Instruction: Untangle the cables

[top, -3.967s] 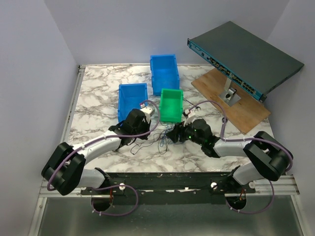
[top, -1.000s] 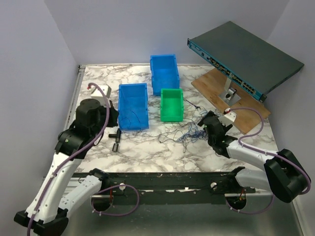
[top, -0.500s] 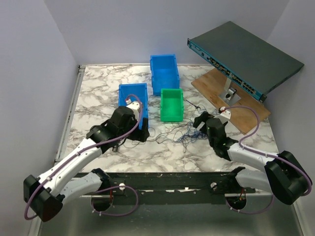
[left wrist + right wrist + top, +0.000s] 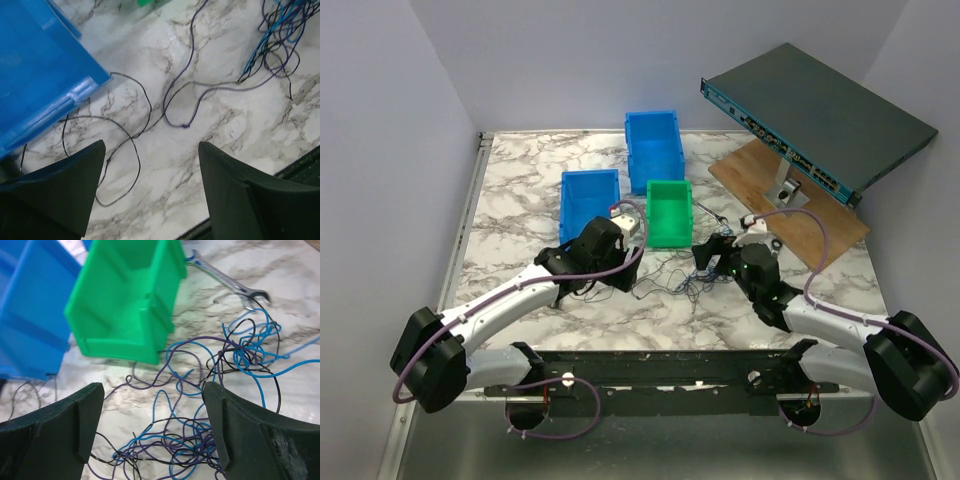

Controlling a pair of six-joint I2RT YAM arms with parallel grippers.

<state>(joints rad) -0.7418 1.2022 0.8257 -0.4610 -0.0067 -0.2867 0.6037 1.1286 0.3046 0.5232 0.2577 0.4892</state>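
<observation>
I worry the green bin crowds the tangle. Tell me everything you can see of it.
The green bin is a small open-topped box of glossy plastic with a lowered front lip. It stands upright on the marble table, nothing showing inside, close beside a blue bin. Thin cables reach its near bottom corner; a silver wrench lies just beyond it.

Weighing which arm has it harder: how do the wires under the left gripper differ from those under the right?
Under the left gripper, the loose strands lie spread out, rarely crossing; under the right gripper, the tangle is densely knotted. The loose strands are black and purple; the tangle adds much blue. The strands lie by the blue bin, the tangle by the green bin. Both rest on the marble table.
</observation>
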